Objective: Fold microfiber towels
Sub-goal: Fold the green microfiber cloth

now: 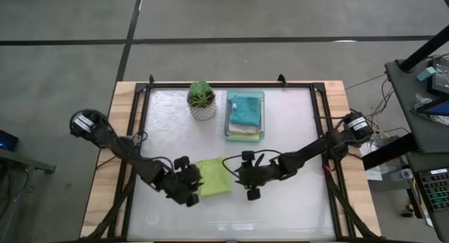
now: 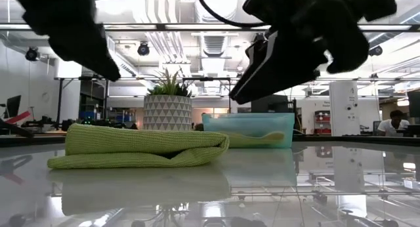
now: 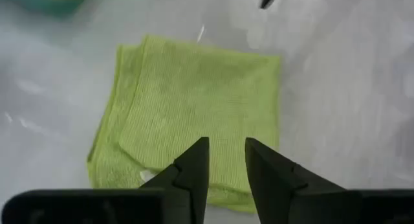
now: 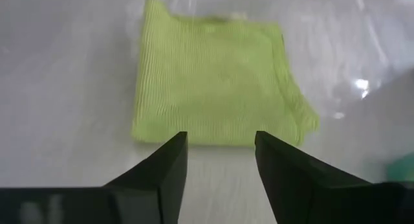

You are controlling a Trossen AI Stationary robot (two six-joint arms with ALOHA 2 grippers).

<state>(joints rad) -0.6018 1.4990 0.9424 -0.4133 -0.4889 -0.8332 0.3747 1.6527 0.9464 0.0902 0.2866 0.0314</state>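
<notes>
No text, label or number is legible.

A folded towel (image 1: 213, 178) lies flat on the tabletop (image 1: 295, 116), toward its near edge and a little left of centre. The left hand (image 1: 194, 187) sits at the towel's left side and the right hand (image 1: 244, 178) at its right side, so the towel lies between them. Behind the towel, toward the far edge, a potted plant (image 1: 202, 100) stands on the tabletop. Just right of the plant sits a tray (image 1: 245, 137), and inside it folded towels (image 1: 245, 111) rest stacked one on another.
</notes>
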